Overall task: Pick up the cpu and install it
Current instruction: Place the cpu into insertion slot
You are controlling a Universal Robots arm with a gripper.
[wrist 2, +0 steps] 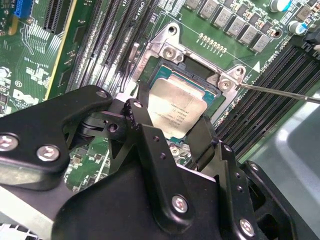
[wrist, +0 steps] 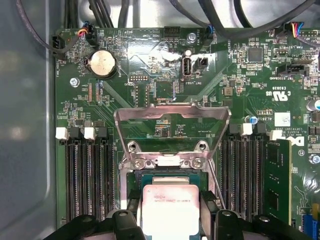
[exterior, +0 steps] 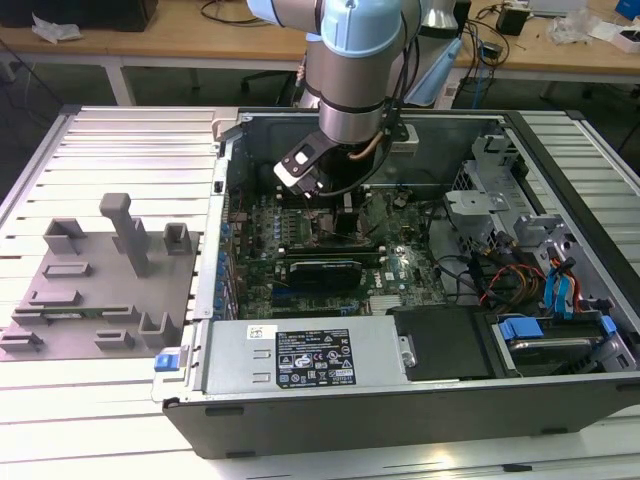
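The cpu (wrist 2: 175, 106) lies flat over the socket (wrist 2: 197, 67) on the motherboard (wrist: 250, 80), its silvery metal top facing up and its edges roughly square with the socket frame. It is close to square, so no long axis stands out; the lines of print on its top run across it in the first wrist view. The tool (wrist 2: 172, 120) is clenched on the cpu, one black finger (wrist 2: 144, 131) against each of two opposite edges, and both wrist views show this.

The first wrist view takes in the metal bracket (wrist: 172, 120) swung up off the socket, beyond the cpu (wrist: 170, 206) and tool (wrist: 170, 214). Banks of memory slots (wrist: 85, 175) lie to either side, a memory stick (wrist: 277, 180) stands in one of them, and a coin cell (wrist: 102, 63) sits farther out. The second wrist view, taken at an angle, shows a thin lever rod (wrist 2: 280, 93) reaching away from a corner of the socket.

The exterior view shows the arm (exterior: 350, 70) reaching down into the open computer case (exterior: 400, 412), near a long dark expansion card (exterior: 322, 271). The case lies on a ribbed metal surface (exterior: 110, 150), and a grey fixture (exterior: 100, 290) lies just beside it at the exterior view's left.
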